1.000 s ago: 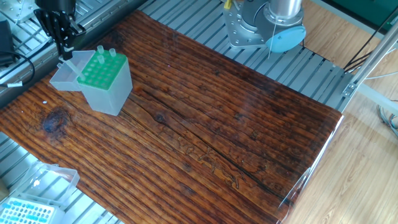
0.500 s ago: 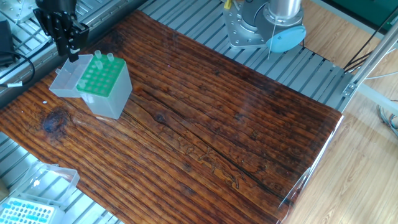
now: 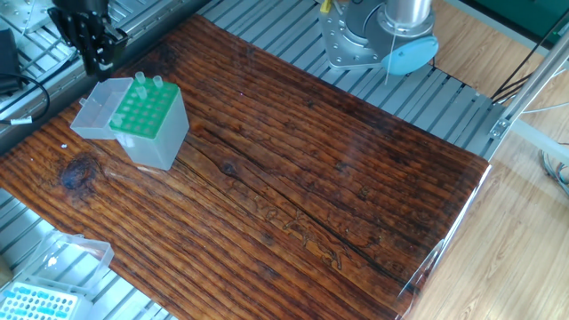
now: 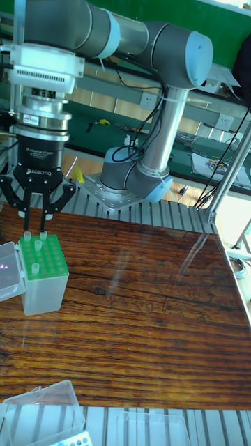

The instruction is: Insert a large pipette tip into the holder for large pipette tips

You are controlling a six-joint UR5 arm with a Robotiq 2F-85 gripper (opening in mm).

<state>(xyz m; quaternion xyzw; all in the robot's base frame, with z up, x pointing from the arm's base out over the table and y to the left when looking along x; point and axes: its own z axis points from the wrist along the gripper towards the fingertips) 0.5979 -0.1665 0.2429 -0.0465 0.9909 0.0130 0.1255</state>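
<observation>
Since the previous moments the gripper (image 4: 35, 224) has kept its height above the holder for large pipette tips (image 3: 147, 120), and the holder has stayed where it shifted to half a second ago, slightly nearer the table's far-left corner than a second ago.

Largest in view is the dark wooden table (image 3: 293, 187), set on a ribbed aluminium frame (image 3: 462, 98). Behind it stands the UR5 arm (image 4: 139, 42), its base (image 4: 129, 185) bolted at the far edge of the frame and its grey links reaching over to the left.

Next comes the holder, a translucent grey box with a bright green grid top, standing upright near the table's far-left corner. Its clear lid (image 3: 93, 111) hangs open to the left side, lying flat beside the box.

At the near-left corner of the frame lies a flatter box with a light-blue grid (image 3: 36, 302), its own clear lid (image 3: 76, 251) open too.

Just above the holder's far edge, the claw points straight down with its dark fingers (image 4: 26, 221) slightly parted and nothing between them: released.

Smallest are the large pipette tips (image 4: 27, 237), seated upright in several rows of the green grid, their tops standing proud below the fingertips and not touching them.
</observation>
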